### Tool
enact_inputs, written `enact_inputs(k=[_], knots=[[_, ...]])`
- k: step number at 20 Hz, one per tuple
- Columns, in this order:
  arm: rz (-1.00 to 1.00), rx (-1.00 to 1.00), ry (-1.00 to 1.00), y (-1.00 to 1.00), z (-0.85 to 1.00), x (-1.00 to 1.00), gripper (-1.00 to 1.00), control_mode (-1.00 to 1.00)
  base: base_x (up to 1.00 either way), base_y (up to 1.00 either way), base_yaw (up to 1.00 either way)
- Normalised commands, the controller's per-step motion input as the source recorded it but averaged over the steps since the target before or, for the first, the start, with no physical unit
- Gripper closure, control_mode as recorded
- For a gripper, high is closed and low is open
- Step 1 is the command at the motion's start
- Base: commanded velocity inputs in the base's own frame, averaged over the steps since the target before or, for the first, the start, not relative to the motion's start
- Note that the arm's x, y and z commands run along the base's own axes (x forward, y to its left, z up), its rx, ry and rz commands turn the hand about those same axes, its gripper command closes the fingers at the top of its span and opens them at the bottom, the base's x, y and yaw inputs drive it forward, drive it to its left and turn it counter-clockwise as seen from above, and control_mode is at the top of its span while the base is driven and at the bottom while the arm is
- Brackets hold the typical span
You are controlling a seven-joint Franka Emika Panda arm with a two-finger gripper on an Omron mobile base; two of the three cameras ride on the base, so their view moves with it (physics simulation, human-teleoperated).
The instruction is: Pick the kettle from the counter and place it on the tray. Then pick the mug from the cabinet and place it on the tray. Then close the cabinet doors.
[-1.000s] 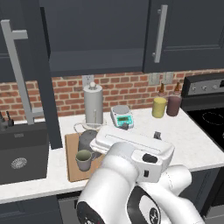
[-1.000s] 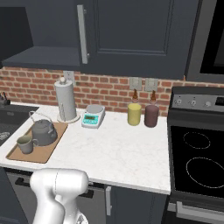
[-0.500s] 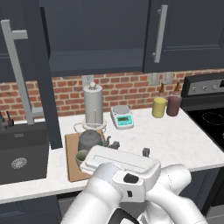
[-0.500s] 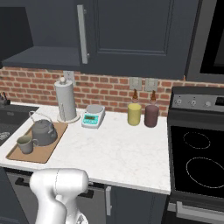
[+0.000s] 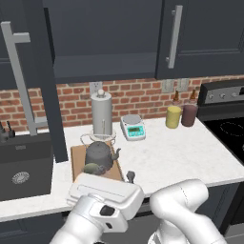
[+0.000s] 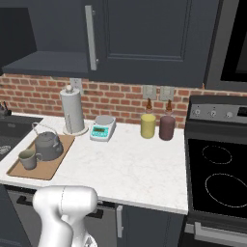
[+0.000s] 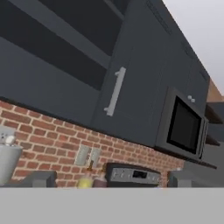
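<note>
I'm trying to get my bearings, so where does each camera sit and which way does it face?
Left base view: behind the arm's left, looking down at the tray with kettle; arm fills the foreground.
Right base view: behind its right, over the counter; white arm lower left.
Hand view: tilted up at the cabinet.
Base views share tray, kettle, mug.

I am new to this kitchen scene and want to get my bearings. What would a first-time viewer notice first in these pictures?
Probably the open cabinet door, swung out toward the viewer at the left above the sink, with the dark shelf bare behind it. Next, the wooden tray at the counter's left end, carrying the dark kettle with the small mug in front of it. Behind them, against the brick wall, stand a tall silver cylinder, a small scale, and a yellow canister beside a maroon canister.
</note>
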Motion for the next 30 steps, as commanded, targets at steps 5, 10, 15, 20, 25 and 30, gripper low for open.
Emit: enact_inputs(k=[5,10,15,20,25,30], knots=[[-0.03,-0.17,-0.01,0.62,0.14,0.16,-1.00,-1.00,0.00,0.00,0.00],[-0.07,-0.20,0.01,0.76,0.13,0.28,-1.00,-1.00,0.00,0.00,0.00],[-0.02,-0.14,0.03,0.61,-0.03,0.49,-1.00,-1.00,0.00,0.00,0.00],[0.00,-0.06,0.00,0.45,-0.19,0.53,-1.00,-1.00,0.00,0.00,0.00],[0.00,-0.02,0.00,0.46,-0.38,0.50,-1.00,-1.00,0.00,0.00,0.00],[0.00,-0.01,0.00,0.48,-0.44,0.46,-1.00,-1.00,0.00,0.00,0.00]])
